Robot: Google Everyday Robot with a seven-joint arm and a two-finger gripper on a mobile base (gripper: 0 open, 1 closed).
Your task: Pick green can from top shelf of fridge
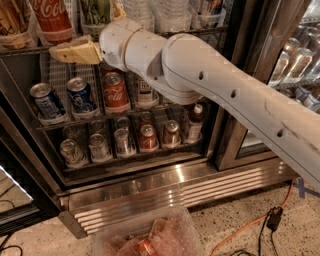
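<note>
The green can (96, 11) stands on the top shelf (25, 49) of the fridge (175, 186), at the top edge of the view, so only its lower part shows. My gripper (90, 30) is at the shelf's front, right below and in front of the can. It is open: one tan finger (75, 52) lies along the front rail, pointing left. The other finger (118, 9) shows just right of the can. My white arm (210, 90) reaches in from the right.
A tall red Coca-Cola can (52, 17) stands left of the green can, and clear plastic cups (165, 12) stand to its right. Two lower racks hold short cans (116, 91). The fridge's right section holds cans (300, 60). A plastic tub (150, 237) and an orange cable (245, 227) lie on the floor.
</note>
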